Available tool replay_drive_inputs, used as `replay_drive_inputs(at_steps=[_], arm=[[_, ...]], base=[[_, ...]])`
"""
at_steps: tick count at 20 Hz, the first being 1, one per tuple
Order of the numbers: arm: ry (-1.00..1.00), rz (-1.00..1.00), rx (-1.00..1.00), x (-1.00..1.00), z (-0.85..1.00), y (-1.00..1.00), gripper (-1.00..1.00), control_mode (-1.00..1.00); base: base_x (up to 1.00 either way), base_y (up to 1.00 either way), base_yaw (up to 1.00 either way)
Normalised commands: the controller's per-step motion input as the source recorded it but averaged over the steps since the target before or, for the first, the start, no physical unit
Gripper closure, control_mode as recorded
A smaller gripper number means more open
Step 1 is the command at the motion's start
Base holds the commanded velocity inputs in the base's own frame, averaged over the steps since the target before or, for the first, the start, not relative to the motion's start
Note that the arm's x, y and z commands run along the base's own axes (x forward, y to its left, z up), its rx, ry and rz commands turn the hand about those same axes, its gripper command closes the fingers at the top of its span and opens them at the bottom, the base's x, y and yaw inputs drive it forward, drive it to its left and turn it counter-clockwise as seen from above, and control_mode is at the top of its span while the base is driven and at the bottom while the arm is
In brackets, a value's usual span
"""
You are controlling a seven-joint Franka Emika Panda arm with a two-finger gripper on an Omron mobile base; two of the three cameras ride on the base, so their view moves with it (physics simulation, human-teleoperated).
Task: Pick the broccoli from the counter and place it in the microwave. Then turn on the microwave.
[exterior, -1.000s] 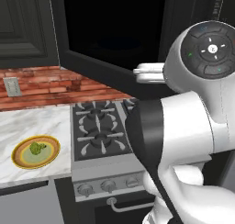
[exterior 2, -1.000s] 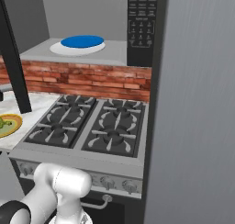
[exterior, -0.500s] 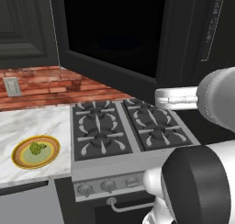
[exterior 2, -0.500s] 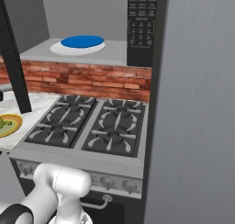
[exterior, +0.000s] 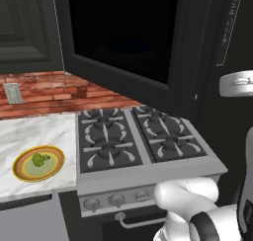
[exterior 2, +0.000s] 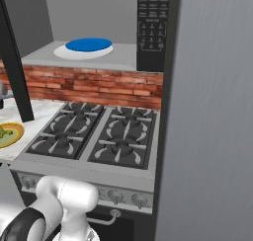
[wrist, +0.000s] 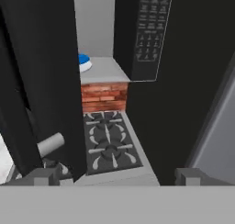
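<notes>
**Pick not started: broccoli on its plate, gripper empty**

- Broccoli (exterior: 40,159) sits on a yellow plate (exterior: 21,172) on the counter (exterior: 34,131), left of the stove (exterior: 133,143). The right base view catches just the plate's edge at far left (exterior 2: 16,132), with a bit of green on it.
- Microwave (exterior 2: 154,27) is above the stove with its door (exterior: 123,47) swung open toward the left. Inside is light grey, with a blue plate (exterior 2: 89,44) on a white turntable. Button panel (wrist: 149,30) is on the right side.
- Gripper (wrist: 117,177): hand view shows the fingers (wrist: 43,176) spread wide, nothing between them. It looks down past the open door at the stove and is well away from the broccoli.
- Step in hand, my read: the approach for the pick. Nothing is grasped.
- Next move calls for swinging the hand left and down over the counter, centring on the floret and closing on it, not on the plate rim.
- Watch-out: the open door hangs over the near-left stove area, so route under or around it, then come back up into the cavity.
</notes>
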Motion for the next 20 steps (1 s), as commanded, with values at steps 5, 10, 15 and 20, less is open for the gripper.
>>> replay_drive_inputs(at_steps=[5,10,15,20], arm=[[0.00,0.11,0.16,0.28,-0.13,-0.73,-1.00,-1.00],[0.00,0.13,0.16,0.51,-0.32,-0.47,-1.00,-1.00],[0.00,0.13,0.14,0.82,-0.54,-0.26,-1.00,-1.00],[0.00,0.12,0.13,0.96,-0.38,-0.21,-1.00,-1.00]], base=[[0.00,0.00,0.00],[0.00,0.00,0.00],[0.00,0.00,0.00],[0.00,0.00,0.00]])
